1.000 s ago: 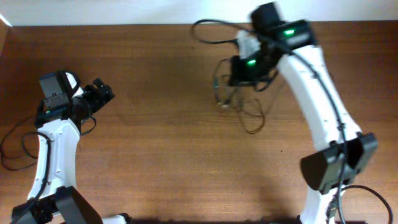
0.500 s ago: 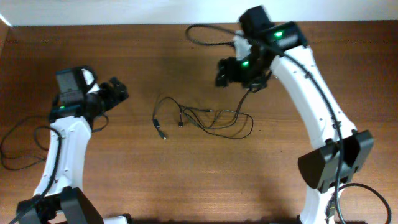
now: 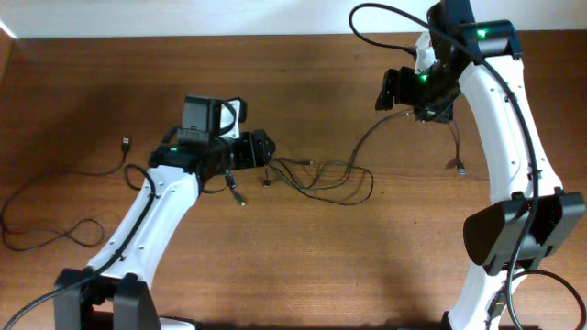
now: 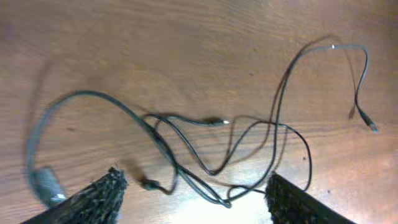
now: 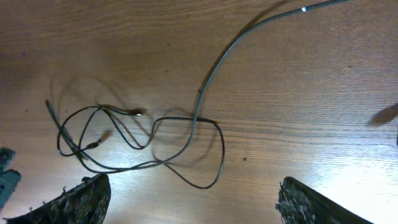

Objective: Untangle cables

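Left gripper with its two fingers spread wide, hovering at the left end of the cables. In the left wrist view, both fingers flank the bunch from above, with nothing clamped between them.

Right gripper likewise spread wide, held above the far right part of the table. The right wrist view shows bare wood between its two fingers.

Cables: one loose bunch of thin black cords lying mid-table, its loops crossing one another several times. Four plug ends can be counted in the left wrist view:
- one larger grey plug at the left
- one small dark plug beside it
- one silvery plug in the middle
- one hanging plug at the far right

How many cords make up the bunch cannot be told. One strand rises out of the bunch toward the right arm and descends to the hanging plug; what it is caught on cannot be told. One further thin cord with a plug end lies well apart, at the table's left side.
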You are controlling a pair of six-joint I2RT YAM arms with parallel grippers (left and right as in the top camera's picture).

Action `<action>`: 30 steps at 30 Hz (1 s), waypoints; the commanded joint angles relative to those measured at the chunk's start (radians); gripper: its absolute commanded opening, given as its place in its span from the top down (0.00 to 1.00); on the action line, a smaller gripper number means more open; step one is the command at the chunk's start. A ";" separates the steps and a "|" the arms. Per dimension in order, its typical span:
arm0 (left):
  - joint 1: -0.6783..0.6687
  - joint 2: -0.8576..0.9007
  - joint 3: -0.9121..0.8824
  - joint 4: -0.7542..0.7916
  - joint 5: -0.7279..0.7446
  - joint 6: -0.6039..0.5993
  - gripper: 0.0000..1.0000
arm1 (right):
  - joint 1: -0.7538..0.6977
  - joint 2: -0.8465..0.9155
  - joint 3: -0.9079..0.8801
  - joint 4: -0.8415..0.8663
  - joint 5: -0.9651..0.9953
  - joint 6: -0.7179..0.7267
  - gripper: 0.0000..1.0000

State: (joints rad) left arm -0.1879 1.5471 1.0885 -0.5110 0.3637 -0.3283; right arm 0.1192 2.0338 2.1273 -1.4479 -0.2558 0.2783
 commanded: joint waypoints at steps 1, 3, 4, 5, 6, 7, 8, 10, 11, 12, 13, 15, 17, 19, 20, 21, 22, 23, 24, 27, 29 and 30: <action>-0.047 0.053 0.010 0.002 0.015 -0.068 0.29 | -0.002 -0.003 0.021 -0.009 0.025 -0.013 0.12; -0.081 0.091 0.010 -0.003 0.015 -0.068 0.28 | -0.002 -0.001 0.020 -0.018 0.025 -0.017 0.12; -0.088 0.097 0.010 -0.003 0.015 -0.067 0.28 | -0.002 0.000 0.020 -0.020 0.025 -0.020 0.12; -0.094 0.101 0.010 -0.003 0.015 -0.067 0.28 | -0.002 0.000 0.019 -0.021 0.025 -0.020 0.12; -0.096 0.101 0.010 -0.003 0.016 -0.062 0.27 | -0.002 0.001 0.019 -0.023 0.025 -0.020 0.12; -0.096 0.101 0.010 -0.003 0.017 -0.043 0.26 | -0.002 0.001 0.019 -0.023 0.025 -0.020 0.12; -0.096 0.101 0.010 -0.006 0.018 -0.013 0.26 | -0.002 0.001 0.019 -0.023 0.025 -0.020 0.12; -0.096 0.101 0.010 -0.030 0.018 0.060 0.27 | -0.002 0.001 0.019 -0.023 0.025 -0.020 0.12; -0.096 0.101 0.010 -0.047 0.017 0.101 0.28 | -0.002 0.001 0.019 -0.023 0.025 -0.020 0.11; -0.096 0.101 0.010 -0.061 0.014 0.127 0.30 | -0.002 0.001 0.019 -0.023 0.025 -0.020 0.11; -0.096 0.101 0.010 -0.071 0.014 0.151 0.31 | -0.002 0.001 0.019 -0.023 0.025 -0.020 0.11; -0.096 0.101 0.010 -0.094 -0.004 0.189 0.34 | -0.002 0.002 0.019 -0.023 0.025 -0.020 0.11; -0.096 0.101 0.010 -0.113 -0.051 0.189 0.35 | -0.002 0.002 0.019 -0.023 0.025 -0.020 0.11; -0.096 0.105 0.010 -0.119 -0.095 0.189 0.36 | -0.002 0.002 0.019 -0.023 0.025 -0.020 0.11; -0.096 0.113 0.010 -0.119 -0.127 0.189 0.36 | -0.002 0.002 0.019 -0.023 0.025 -0.020 0.11; -0.096 0.120 0.010 -0.118 -0.139 0.189 0.36 | -0.002 0.002 0.019 -0.023 0.025 -0.020 0.11; -0.096 0.127 0.010 -0.118 -0.145 0.189 0.36 | -0.002 0.002 0.019 -0.023 0.025 -0.020 0.11; -0.096 0.141 0.010 -0.113 -0.144 0.188 0.36 | -0.002 0.002 0.019 -0.023 0.025 -0.020 0.11; -0.096 0.159 0.010 -0.106 -0.144 0.188 0.37 | -0.002 0.002 0.019 -0.023 0.025 -0.020 0.11; -0.096 0.194 0.010 -0.092 -0.143 0.188 0.37 | -0.002 0.002 0.019 -0.023 0.025 -0.020 0.11; -0.096 0.216 0.010 -0.075 -0.143 0.188 0.47 | -0.002 0.002 0.019 -0.022 0.025 -0.020 0.11; -0.096 0.220 0.010 -0.066 -0.144 0.188 0.50 | -0.002 0.002 0.019 -0.023 0.025 -0.020 0.11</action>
State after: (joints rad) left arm -0.2840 1.7435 1.0885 -0.5972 0.2306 -0.1490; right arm 0.1192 2.0338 2.1273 -1.4666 -0.2470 0.2615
